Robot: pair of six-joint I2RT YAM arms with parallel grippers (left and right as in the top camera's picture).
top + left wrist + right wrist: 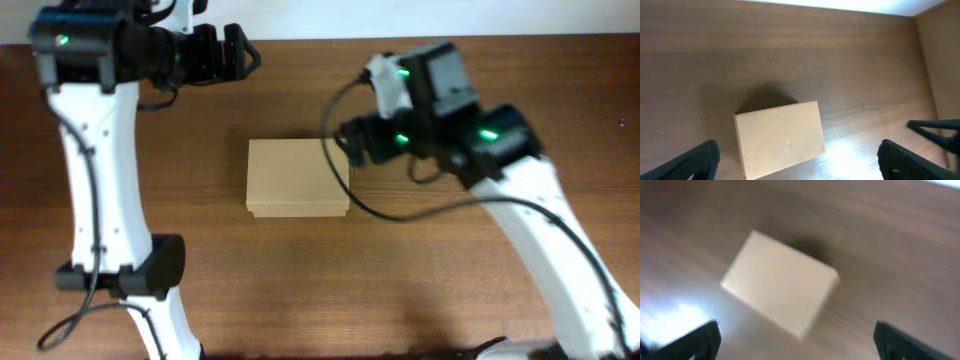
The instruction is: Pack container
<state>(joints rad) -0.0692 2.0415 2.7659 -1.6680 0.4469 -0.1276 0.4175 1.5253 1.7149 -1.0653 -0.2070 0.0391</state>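
The container (pixel 298 178) is a tan cardboard box lying flat on the wooden table with its lid down. My left gripper (pixel 238 48) hovers up and to the left of it, well apart, jaws open and empty. In the left wrist view the container (pixel 779 137) lies below the spread fingers (pixel 696 162). My right gripper (pixel 352 146) hangs just off the box's upper right corner, open and empty. The right wrist view shows the container (pixel 780 292) beneath, slightly blurred, with both dark fingertips (pixel 910 342) wide apart.
Brown wooden table (pixel 450 290) all round the box. The left arm's column (pixel 110 200) stands at the left, the right arm's link (pixel 560 250) slopes down at the right. A black part (pixel 935 131) pokes in at the left wrist view's right edge.
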